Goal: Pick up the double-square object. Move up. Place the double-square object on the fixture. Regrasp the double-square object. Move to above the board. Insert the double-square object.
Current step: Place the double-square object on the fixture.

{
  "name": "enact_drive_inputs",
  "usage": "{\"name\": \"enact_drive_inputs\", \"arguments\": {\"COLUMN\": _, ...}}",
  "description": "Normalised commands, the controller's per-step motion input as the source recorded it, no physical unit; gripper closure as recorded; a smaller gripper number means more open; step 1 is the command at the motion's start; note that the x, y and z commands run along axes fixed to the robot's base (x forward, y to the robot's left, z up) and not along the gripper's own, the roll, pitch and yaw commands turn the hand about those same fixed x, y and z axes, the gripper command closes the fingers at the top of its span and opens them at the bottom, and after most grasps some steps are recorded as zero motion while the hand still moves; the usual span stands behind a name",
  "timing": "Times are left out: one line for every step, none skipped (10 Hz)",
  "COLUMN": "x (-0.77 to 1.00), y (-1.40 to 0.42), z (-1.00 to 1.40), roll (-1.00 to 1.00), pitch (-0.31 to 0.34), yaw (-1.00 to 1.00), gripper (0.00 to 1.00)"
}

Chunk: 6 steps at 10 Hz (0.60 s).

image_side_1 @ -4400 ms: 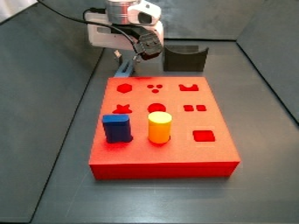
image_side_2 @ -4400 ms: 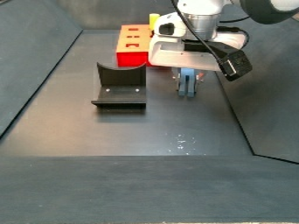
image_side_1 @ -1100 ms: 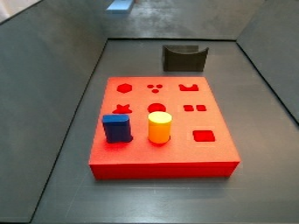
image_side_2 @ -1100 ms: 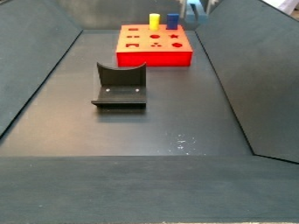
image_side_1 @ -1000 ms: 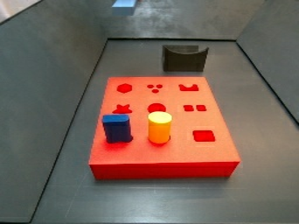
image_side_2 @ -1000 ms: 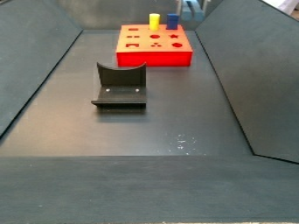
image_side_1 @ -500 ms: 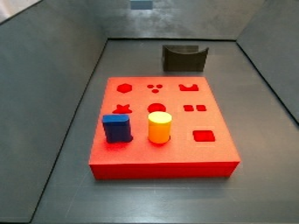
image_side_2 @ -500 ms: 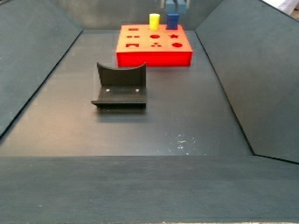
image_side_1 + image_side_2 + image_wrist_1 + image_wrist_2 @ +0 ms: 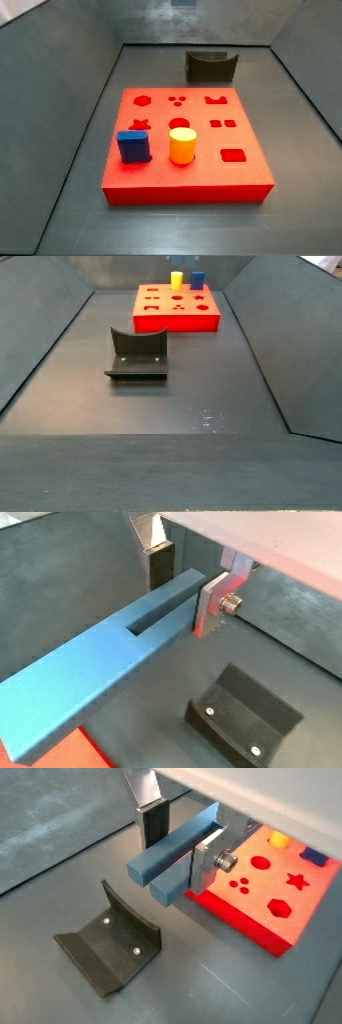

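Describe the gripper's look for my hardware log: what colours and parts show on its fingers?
In both wrist views the gripper has flat silver plate fingers with dark pads. A round silver screw head sits on one finger's side, and a pale housing edge shows above. No cables or markings are visible. The side views show none of the gripper.
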Motion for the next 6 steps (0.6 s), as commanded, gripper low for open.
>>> {"name": "enact_drive_inputs", "arguments": {"x": 1.00, "y": 0.87, "z": -0.44, "roll": -1.00, "pitch": 0.106, "yaw": 0.10, "gripper": 1.00}}
{"name": "enact_drive_inputs", "arguments": {"x": 1.00, "y": 0.90, "z": -0.46, "roll": -1.00, "pitch": 0.101, "yaw": 0.09, "gripper": 1.00}}
{"name": "enact_drive_inputs", "arguments": {"x": 1.00, "y": 0.84, "z": -0.39, "roll": -1.00, "pitch": 0.091, "yaw": 0.07, "gripper": 1.00}}
{"name": "enact_drive_inputs", "arguments": {"x": 1.00, "y": 0.71, "z": -0.25, "roll": -1.00, "pitch": 0.091, "yaw": 0.05, "gripper": 1.00}}
{"name": "enact_drive_inputs", "arguments": {"x": 1.00, "y": 0.59, "z": -0.15, "roll": -1.00, "pitch": 0.111, "yaw": 0.03, "gripper": 1.00}}
{"name": "enact_drive_inputs", "arguments": {"x": 0.90, "y": 0.36, "z": -0.05, "roll": -1.00, "pitch": 0.158, "yaw": 0.00, "gripper": 1.00}}
